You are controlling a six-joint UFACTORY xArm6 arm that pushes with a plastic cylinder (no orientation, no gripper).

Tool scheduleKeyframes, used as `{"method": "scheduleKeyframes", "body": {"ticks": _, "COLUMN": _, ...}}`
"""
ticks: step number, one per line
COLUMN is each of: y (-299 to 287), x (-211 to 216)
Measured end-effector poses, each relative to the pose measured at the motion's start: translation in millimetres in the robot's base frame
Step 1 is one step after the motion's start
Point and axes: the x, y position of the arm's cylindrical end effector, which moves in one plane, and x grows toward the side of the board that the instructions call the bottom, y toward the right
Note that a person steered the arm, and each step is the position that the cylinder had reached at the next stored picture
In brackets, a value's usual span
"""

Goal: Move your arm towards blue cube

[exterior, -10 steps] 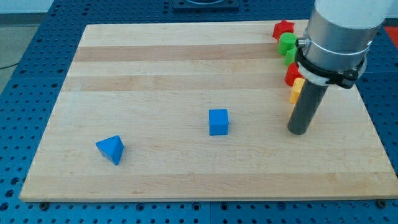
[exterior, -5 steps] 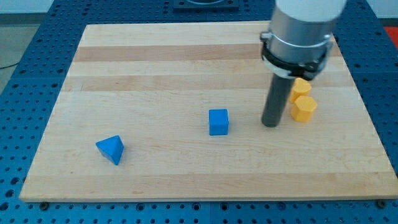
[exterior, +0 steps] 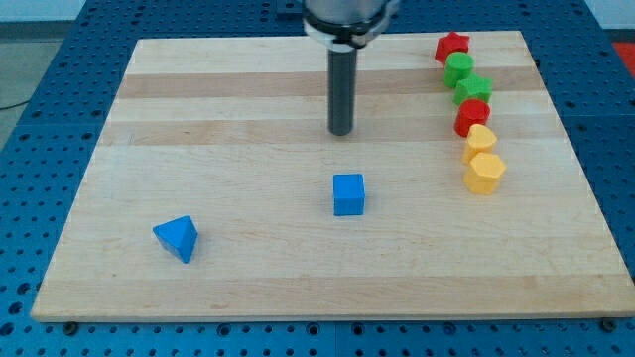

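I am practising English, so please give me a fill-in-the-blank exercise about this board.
1. My tip is toward the view's ___ from the blue cube.
2. The blue pyramid lies to the cube's ___.
3. The two lowest blocks in the right-hand column are ___.

Missing words: top; left; yellow

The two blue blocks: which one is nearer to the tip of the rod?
The blue cube, at the board's middle, directly below my tip in the view. The blue triangular block lies much farther away, toward the view's bottom left.
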Motion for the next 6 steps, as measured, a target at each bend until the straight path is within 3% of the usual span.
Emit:
{"method": "scheduleKeyframes", "body": {"ticks": 1, "y": -34.4, "x": 9.0}}
{"method": "scheduleKeyframes", "body": {"ticks": 3, "y": -44.0, "x": 77.2}}
{"method": "scheduleKeyframes", "body": {"ticks": 6, "y": 0.3, "x": 117.7}}
